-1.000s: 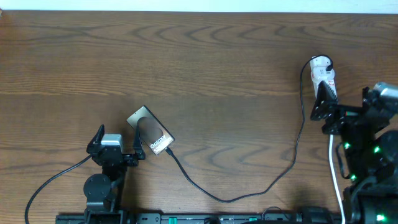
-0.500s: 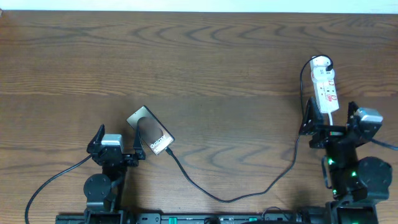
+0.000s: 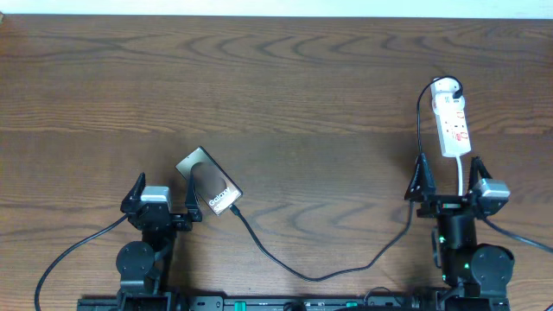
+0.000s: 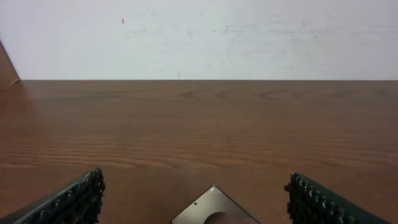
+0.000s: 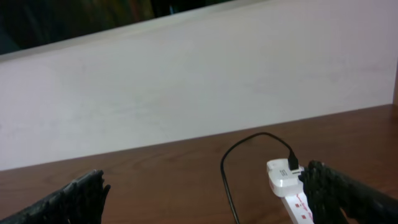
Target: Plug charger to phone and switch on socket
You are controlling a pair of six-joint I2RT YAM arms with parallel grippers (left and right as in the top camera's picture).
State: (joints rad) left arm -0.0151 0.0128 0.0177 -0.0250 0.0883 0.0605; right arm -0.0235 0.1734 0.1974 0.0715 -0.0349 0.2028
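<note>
table [image 3: 276, 86]: matt grained wood | socket [image 3: 453, 121]: white plastic (smooth) | phone [image 3: 210, 183]: glossy

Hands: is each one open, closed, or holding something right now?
Left hand: open, holding nothing.
Right hand: open, holding nothing.

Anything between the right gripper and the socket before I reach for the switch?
No object blocks it. The right gripper sits open high above the table, well away from the socket. Only the white cord runs back below its fingers, and the charger cable passes below one finger.
</note>
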